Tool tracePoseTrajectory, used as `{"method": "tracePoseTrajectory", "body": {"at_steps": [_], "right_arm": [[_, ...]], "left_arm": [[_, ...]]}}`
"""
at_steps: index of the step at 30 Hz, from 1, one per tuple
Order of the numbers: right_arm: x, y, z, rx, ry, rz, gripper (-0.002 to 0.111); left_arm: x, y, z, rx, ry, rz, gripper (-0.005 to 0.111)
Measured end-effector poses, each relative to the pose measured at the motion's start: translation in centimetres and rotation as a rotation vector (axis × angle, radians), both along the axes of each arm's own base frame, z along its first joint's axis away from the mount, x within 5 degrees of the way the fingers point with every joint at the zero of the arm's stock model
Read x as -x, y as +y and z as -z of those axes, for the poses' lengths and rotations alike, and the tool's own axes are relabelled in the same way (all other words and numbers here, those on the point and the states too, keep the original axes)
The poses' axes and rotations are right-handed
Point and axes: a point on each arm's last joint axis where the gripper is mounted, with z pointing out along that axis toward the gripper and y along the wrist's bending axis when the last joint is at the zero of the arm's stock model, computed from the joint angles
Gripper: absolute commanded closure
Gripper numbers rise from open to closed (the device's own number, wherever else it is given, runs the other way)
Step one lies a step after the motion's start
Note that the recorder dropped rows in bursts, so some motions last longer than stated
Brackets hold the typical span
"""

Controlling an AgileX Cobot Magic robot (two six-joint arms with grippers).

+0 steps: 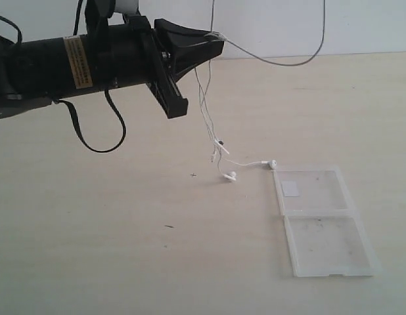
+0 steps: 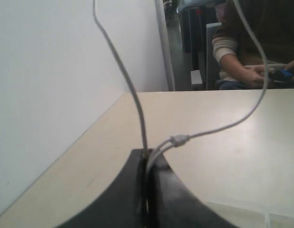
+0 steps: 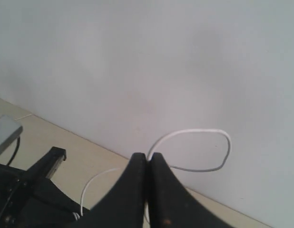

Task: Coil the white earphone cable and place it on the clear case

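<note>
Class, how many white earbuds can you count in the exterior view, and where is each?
2. One earbud is by the top-left corner of the clear case; the other earbud is left of it, below the dangling white earphone cable. None seems hidden.

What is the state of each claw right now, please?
The left claw is closed on the white earphone cable.
The right claw is closed, also pinching the white earphone cable.
</note>
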Motion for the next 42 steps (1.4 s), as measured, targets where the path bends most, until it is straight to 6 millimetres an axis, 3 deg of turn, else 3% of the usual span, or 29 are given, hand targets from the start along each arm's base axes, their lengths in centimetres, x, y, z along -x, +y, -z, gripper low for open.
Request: {"method": "tracePoseTrajectory", "body": {"at_steps": [13, 27, 42], "right_arm": [[2.1, -1.8, 3.3, -0.033, -0.012, 0.057, 0.108], [2.8, -2.0, 7.8, 0.006, 0.129, 0.053, 0.108], [3.1, -1.4, 9.9, 0.061, 0.303, -0.018, 0.108]], "left_arm": [[-0.8, 0.9, -2.3, -0.094, 0.001, -0.138, 0.107], [-1.5, 1.3, -5.3, -0.111, -0.036, -0.218, 0.107], [-1.8, 1.3, -5.9, -0.098, -0.034, -0.235, 0.107]]}}
